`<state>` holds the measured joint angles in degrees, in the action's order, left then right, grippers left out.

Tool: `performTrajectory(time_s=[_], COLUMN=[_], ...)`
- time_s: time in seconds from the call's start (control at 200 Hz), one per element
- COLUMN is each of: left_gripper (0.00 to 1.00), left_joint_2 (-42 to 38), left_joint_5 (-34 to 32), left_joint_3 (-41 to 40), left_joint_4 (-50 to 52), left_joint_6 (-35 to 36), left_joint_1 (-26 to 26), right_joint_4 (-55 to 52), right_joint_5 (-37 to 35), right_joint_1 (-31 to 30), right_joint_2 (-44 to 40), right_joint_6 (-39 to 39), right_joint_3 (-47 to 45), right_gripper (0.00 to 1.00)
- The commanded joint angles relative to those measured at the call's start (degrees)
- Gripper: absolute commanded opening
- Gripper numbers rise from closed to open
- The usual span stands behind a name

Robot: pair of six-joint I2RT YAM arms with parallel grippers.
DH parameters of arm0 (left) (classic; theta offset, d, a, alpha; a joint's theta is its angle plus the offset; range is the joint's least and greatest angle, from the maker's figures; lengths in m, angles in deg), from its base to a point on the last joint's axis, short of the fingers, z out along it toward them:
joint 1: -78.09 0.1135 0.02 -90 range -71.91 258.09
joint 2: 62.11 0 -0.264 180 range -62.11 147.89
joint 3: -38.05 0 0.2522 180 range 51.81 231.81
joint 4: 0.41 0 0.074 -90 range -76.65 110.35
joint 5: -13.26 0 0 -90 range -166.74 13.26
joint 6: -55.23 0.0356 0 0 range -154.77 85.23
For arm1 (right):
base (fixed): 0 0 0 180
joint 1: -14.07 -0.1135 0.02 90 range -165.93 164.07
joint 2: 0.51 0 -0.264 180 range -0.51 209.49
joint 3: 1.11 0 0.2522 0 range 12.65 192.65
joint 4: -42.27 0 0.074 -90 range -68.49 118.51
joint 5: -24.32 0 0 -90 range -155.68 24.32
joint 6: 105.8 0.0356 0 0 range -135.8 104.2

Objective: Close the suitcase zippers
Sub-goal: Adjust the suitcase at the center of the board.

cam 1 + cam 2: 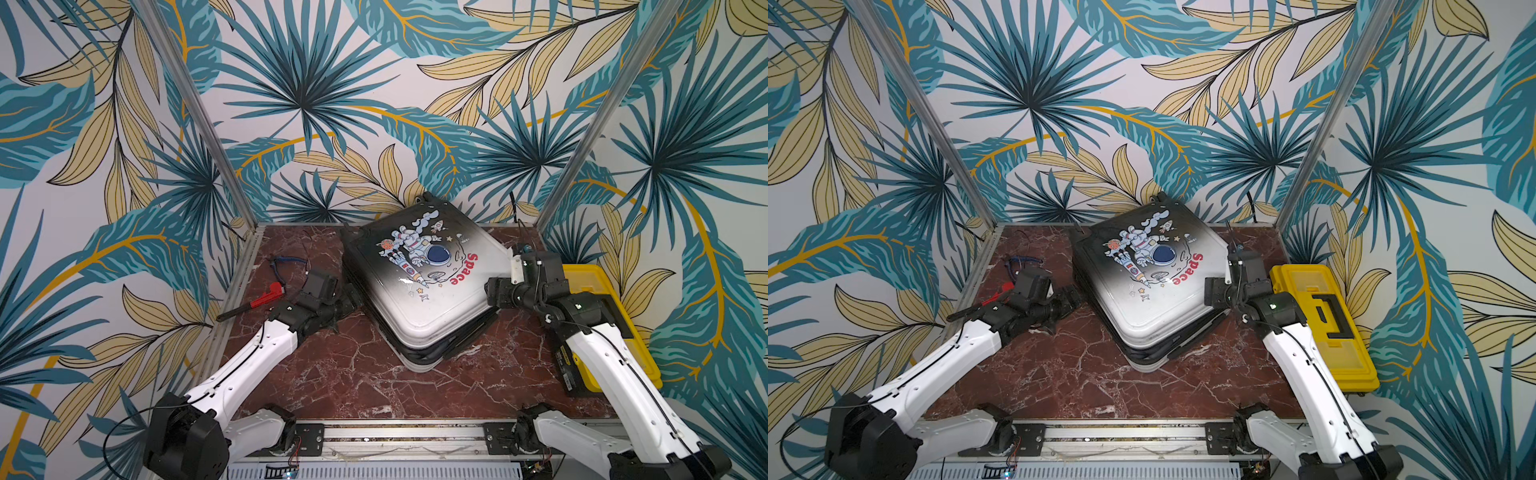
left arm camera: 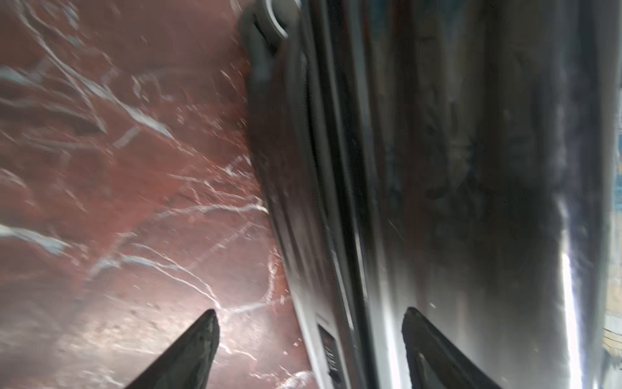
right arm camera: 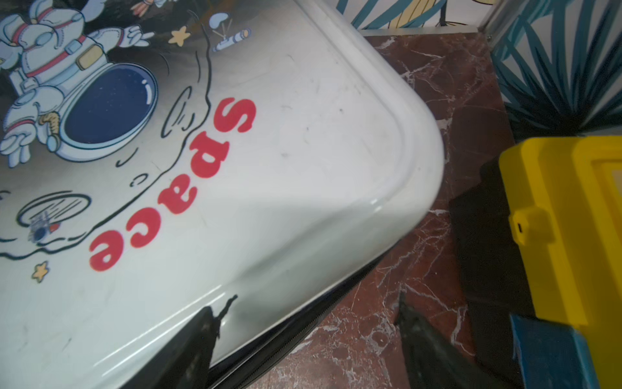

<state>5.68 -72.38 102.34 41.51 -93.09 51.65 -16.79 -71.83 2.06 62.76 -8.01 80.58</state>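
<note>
Nearest me, the mounting rail (image 1: 399,434) carries both arm bases. Left gripper (image 2: 309,323): fingers spread, pinching nothing, beside the dark flank of the suitcase (image 1: 424,291), which lies flat on the table (image 1: 332,374), print up. Zippers (image 3: 286,350): black track along the seam; it possibly gapes at the near corner, though I can't be sure. Right gripper (image 3: 306,320): spread wide, straddling the white edge. Yellow toolbox (image 1: 1320,316) far right.

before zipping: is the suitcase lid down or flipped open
Down. The suitcase lies flat, printed shell on top of the lower half, no lining showing. Whether the zippers along the seam are closed, cannot tell.
</note>
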Motion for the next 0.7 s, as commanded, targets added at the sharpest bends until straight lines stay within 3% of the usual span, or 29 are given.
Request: performTrajectory(time_s=[0.0, 0.32, 0.556, 0.696], left_gripper=[0.85, 0.63, 0.57, 0.54], left_joint_2=[2.84, 10.73, 15.26, 17.95], left_joint_5=[-4.94, -7.35, -7.35, -7.35], left_joint_3=[0.98, 0.81, 2.26, 3.91], left_joint_4=[-3.87, -3.68, -4.05, -4.34], left_joint_6=[-6.72, -9.34, -5.28, -1.80], left_joint_1=[-3.17, -4.85, -4.88, -3.67], right_joint_4=[4.52, 5.49, 5.82, 7.10], right_joint_5=[9.71, 19.75, 22.51, 34.13], right_joint_1=[3.12, 11.44, 14.43, 15.79], right_joint_2=[3.60, 10.84, 15.02, 16.58], right_joint_6=[-7.11, -9.15, -10.66, -12.70], right_joint_3=[2.72, 9.13, 10.45, 10.53], right_gripper=[0.86, 0.87, 0.87, 0.87])
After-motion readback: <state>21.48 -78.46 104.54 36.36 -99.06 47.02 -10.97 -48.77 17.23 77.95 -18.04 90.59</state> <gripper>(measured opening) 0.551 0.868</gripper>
